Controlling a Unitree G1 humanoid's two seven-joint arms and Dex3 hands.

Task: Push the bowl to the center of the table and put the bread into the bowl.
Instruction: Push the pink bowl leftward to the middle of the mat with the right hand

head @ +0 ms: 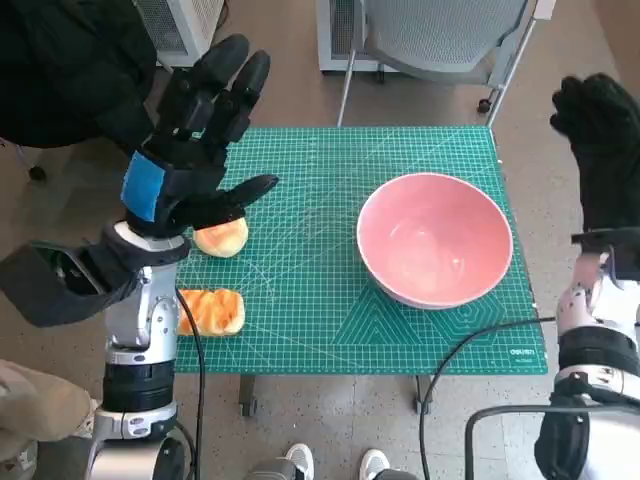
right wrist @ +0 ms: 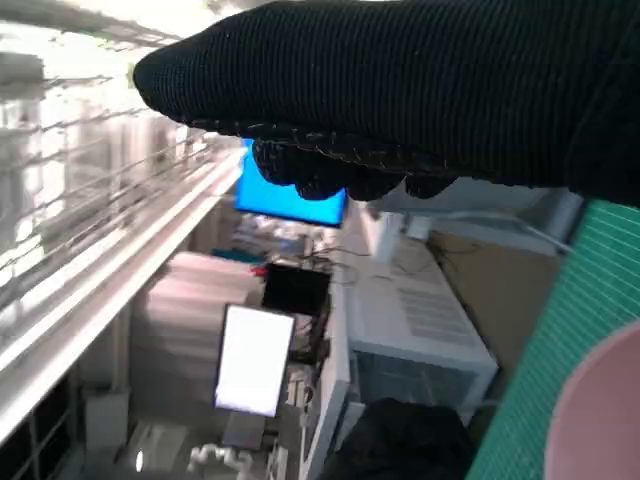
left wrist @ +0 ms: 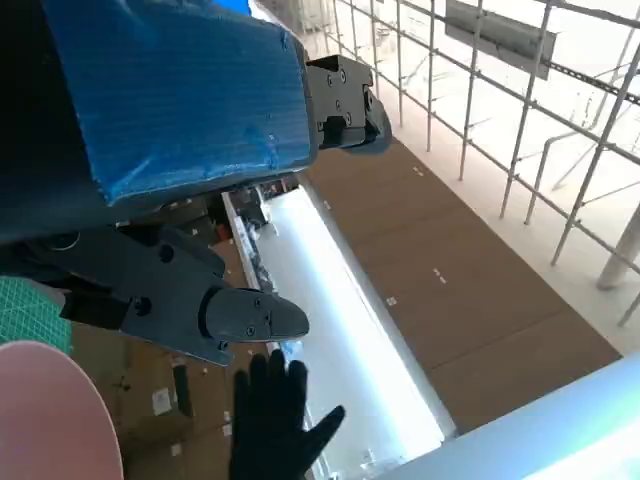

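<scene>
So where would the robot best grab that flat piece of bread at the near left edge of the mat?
Probably from above, by the left hand, with fingers closing across the narrow width of the flat bread. It lies low on the green mat, so there is only a low side face to grip. The left forearm covers its outer end, so the exposed inner half looks easier. The round bread sits apart, clear of it.

A green cutting mat [head: 330, 250] covers the small table. Beyond it at twelve o'clock stands a grey mesh chair [head: 440, 35] on brown floor [head: 290, 60]; a white slatted unit [head: 175, 25] sits at eleven o'clock.
</scene>
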